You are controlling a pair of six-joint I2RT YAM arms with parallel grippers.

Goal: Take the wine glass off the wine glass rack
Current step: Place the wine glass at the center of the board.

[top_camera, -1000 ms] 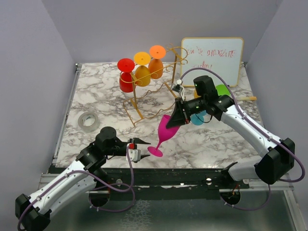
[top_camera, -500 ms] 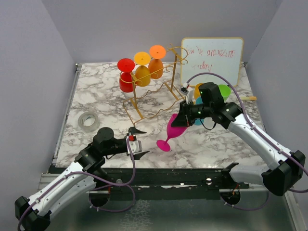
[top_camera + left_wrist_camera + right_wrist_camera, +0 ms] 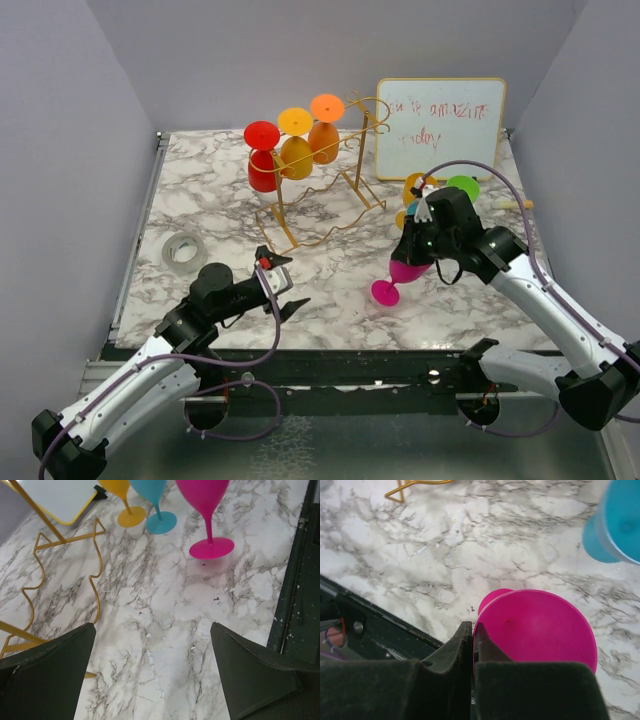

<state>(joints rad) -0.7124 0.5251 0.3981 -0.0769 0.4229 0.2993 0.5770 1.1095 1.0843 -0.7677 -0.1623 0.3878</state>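
Jaws on our left gripper (image 3: pixel 288 282) are standing wide apart before the thin gold wire wine glass rack (image 3: pixel 281 213); right of that rack we are pinching the magenta plastic wine glass (image 3: pixel 398 276) by its rim with our right gripper (image 3: pixel 412 248), likely to set it down.

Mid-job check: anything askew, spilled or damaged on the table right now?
Only the pink wine glass: in the top view it looks tilted, foot toward the near edge, pinched at its rim by the right end effector. Whether its foot sits flat on the marble table I cannot tell. Nothing looks spilled or broken.
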